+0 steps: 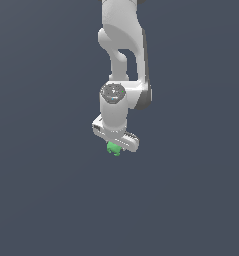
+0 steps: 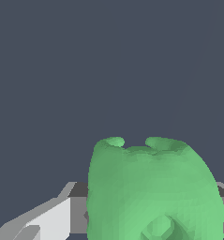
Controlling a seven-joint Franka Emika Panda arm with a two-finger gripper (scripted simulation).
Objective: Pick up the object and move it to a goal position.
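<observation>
— Where does the object (image 1: 113,149) sit?
— Right under the white arm (image 1: 122,45), between the tool's (image 1: 115,146) fingers.
— The tool's grip?
— Closed around that green blob.

Green lumpy object (image 1: 113,149), seemingly at tool (image 1: 116,145)

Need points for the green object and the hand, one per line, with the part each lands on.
green object (image 1: 113,149): exterior view, middle of the lump showing under the hand.
hand (image 1: 116,136): exterior view, white body just above the object; fingertips not visible.
green object (image 2: 153,187): wrist view, centre of its broad face.
</observation>
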